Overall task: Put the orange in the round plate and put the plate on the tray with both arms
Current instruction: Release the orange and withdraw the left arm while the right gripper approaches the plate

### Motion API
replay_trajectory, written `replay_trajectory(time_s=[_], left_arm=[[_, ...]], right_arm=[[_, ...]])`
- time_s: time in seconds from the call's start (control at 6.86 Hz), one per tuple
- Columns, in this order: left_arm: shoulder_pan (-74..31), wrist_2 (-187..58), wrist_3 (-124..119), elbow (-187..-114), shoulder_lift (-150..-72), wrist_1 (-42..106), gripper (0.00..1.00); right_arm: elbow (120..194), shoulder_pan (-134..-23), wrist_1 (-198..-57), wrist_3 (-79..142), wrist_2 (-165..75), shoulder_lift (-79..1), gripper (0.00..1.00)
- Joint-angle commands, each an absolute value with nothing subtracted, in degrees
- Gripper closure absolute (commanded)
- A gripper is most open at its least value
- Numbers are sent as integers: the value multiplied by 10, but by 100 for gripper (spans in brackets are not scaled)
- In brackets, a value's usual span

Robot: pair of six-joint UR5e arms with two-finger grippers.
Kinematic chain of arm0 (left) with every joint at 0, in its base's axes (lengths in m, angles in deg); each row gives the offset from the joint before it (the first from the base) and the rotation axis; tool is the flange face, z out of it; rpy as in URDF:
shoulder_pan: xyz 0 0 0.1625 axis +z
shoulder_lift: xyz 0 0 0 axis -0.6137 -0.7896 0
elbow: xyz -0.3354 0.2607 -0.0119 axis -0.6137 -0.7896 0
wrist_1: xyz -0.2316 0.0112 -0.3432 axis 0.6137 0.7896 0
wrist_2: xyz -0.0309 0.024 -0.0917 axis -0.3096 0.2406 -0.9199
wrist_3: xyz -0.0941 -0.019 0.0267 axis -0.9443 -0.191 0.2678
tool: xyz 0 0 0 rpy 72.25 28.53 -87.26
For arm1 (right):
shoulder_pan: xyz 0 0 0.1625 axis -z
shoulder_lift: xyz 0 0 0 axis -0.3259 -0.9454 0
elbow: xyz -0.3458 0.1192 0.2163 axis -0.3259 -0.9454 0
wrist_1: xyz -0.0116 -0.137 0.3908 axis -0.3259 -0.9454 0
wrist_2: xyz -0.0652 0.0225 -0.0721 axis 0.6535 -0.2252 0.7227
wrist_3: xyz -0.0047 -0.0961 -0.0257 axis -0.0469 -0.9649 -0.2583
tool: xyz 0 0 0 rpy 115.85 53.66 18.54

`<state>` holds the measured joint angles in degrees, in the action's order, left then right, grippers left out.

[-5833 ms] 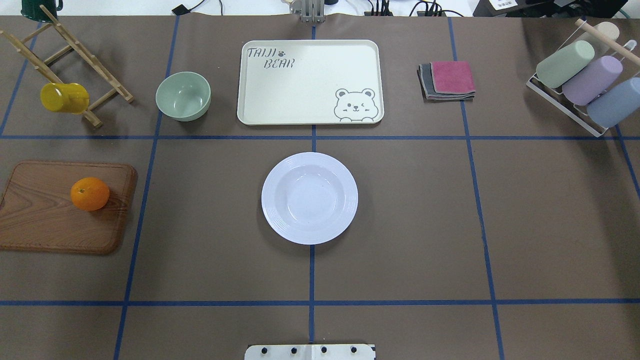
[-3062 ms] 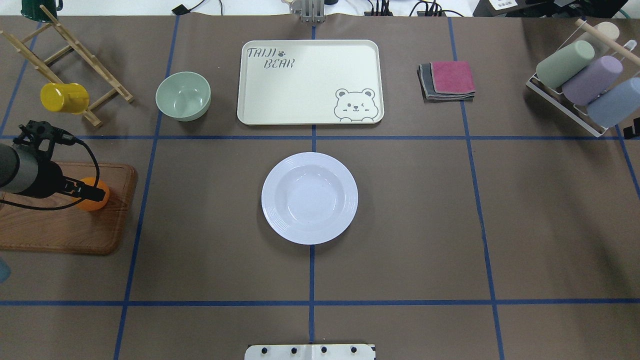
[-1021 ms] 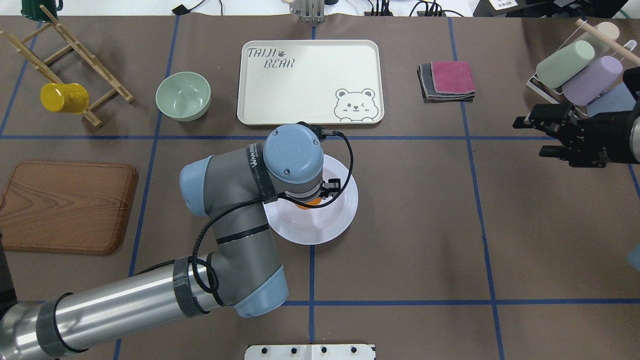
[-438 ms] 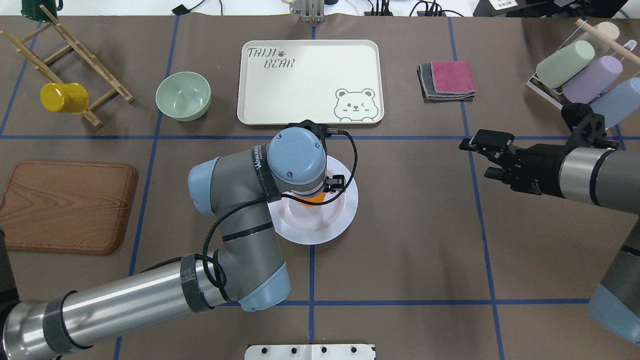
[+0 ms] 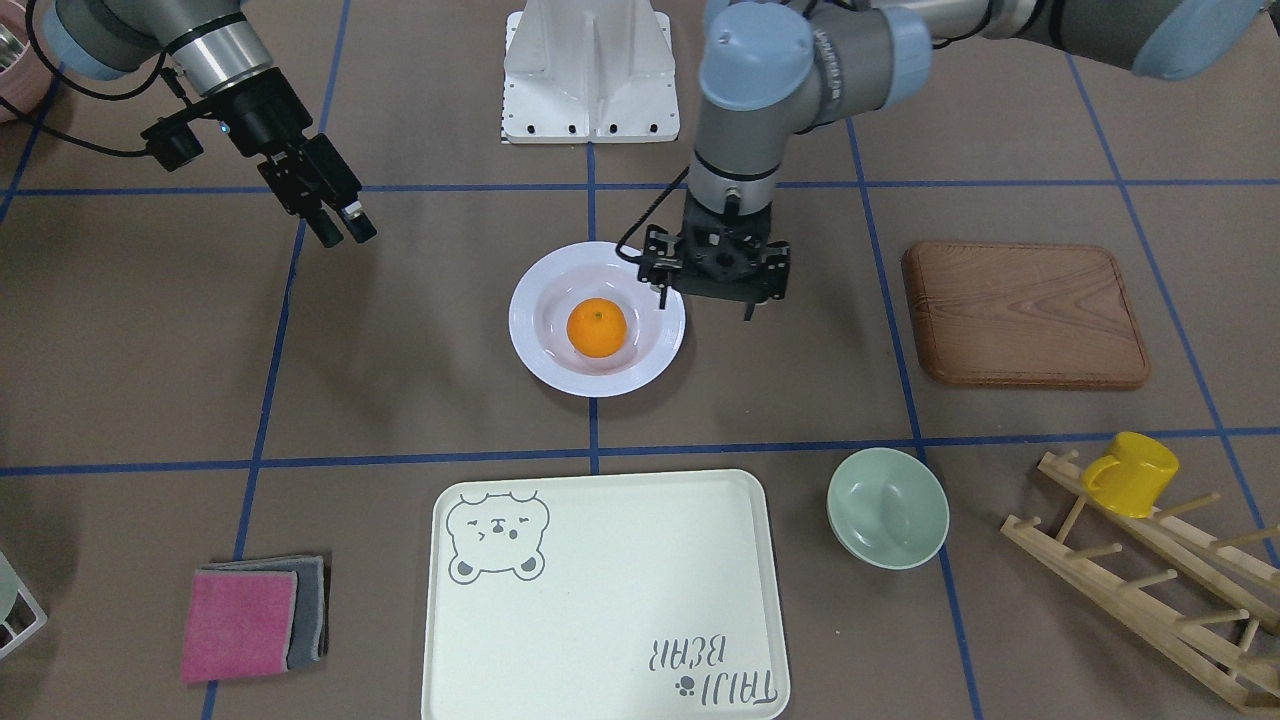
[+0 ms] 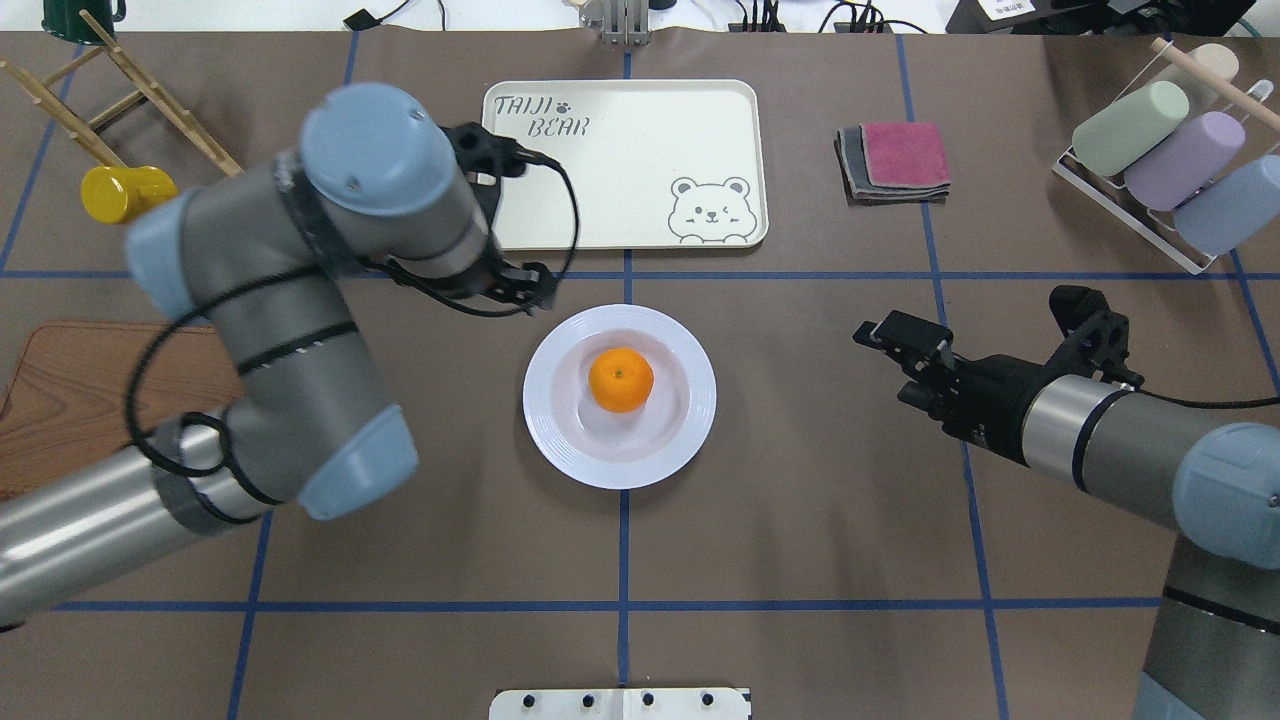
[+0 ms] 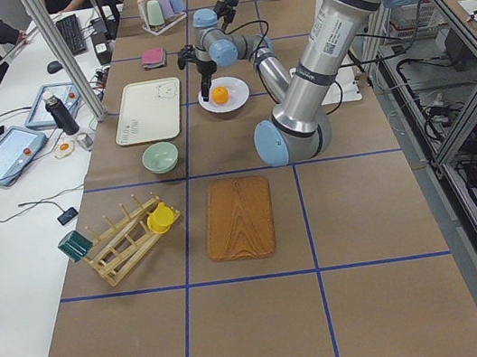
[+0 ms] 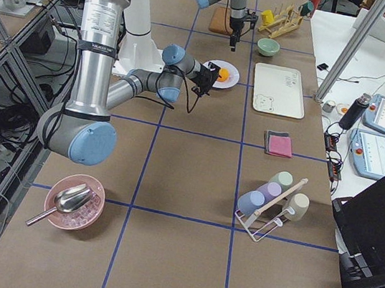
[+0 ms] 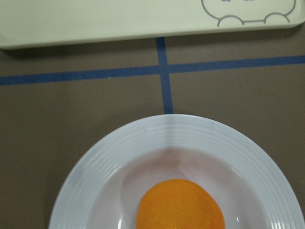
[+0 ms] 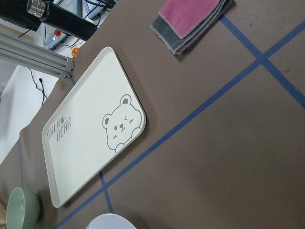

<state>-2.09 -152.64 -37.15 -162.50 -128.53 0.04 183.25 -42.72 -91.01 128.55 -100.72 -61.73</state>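
The orange [image 6: 620,379] [image 5: 597,327] [image 9: 180,205] lies free in the middle of the white round plate [image 6: 640,470] [image 5: 560,375] [image 9: 95,176]. My left gripper [image 5: 705,305] hangs open and empty above the table beside the plate, on the side toward the wooden board. The overhead view shows it beside its own wrist. My right gripper [image 6: 888,365] [image 5: 343,230] is open in the air, well off the plate's other side and pointing at it. The cream tray [image 6: 620,165] [image 5: 600,600] [image 10: 86,143] lies bare beyond the plate.
A wooden board [image 5: 1025,310] lies on the left arm's side. A pale-green bowl [image 5: 888,507] sits beside the tray. A wooden rack with a yellow mug [image 6: 115,190], folded cloths [image 6: 895,160] and a rack of cups [image 6: 1160,150] line the far side.
The left gripper carried the orange from the board to the plate, let it go, then rose and drew back toward the tray's near-left corner. The right arm reached in toward the plate.
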Motion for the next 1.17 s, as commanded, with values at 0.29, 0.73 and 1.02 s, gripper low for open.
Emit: replay_trajectory(time_s=[0.29, 0.73, 1.02], left_arm=[[-313, -1681, 75, -1697, -1043, -21, 1], [-517, -1777, 255, -1573, -961, -4, 1], [-531, -1817, 241, -1550, -943, 1, 1]], right_arm=[[1832, -289, -913, 1376, -837, -601, 0], [1825, -269, -917, 1413, -816, -592, 0], [1758, -247, -922, 1455, -765, -516, 0]])
